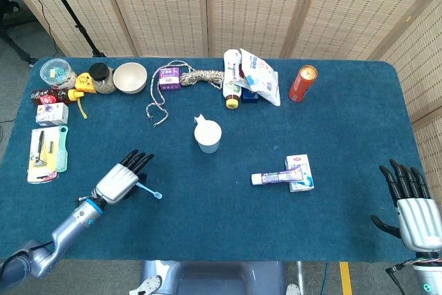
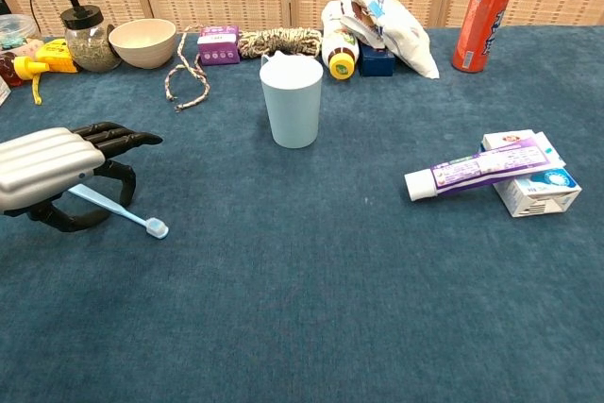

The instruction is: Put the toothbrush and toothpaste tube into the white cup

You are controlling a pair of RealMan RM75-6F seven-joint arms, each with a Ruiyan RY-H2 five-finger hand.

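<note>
Toothbrush [image 2: 118,210], pale blue, held in the left hand [image 2: 52,172] near the table's front left; the handle runs under the palm between thumb and curled dark fingers, and the head points right toward the table centre, low over or touching the cloth (contact cannot be told). In the head view the same brush [image 1: 148,190] juts from the left hand [image 1: 121,179], head toward the middle of the table. Toothpaste tube [image 2: 477,168], white and purple, lies with its cap end on the cloth and its far end resting on a small white box [image 2: 533,184], right of centre; in the head view the tube [image 1: 276,177] lies across the box's [image 1: 301,171] left edge. White cup [image 2: 292,101] stands upright at mid-table, mouth open, well apart from both brush and tube; seen from above as a round rim [image 1: 207,133]. Right hand [image 1: 411,202] rests at the table's near right corner, fingers straight and spread, grasping nothing, well apart from the tube. Along the far edge: a cream bowl [image 2: 142,41], a coiled rope [image 2: 276,41], a purple box [image 2: 218,44], a white bag [image 2: 392,18] and a red can [image 2: 481,9]. Blue tablecloth [image 2: 311,280] covers the whole surface
</note>
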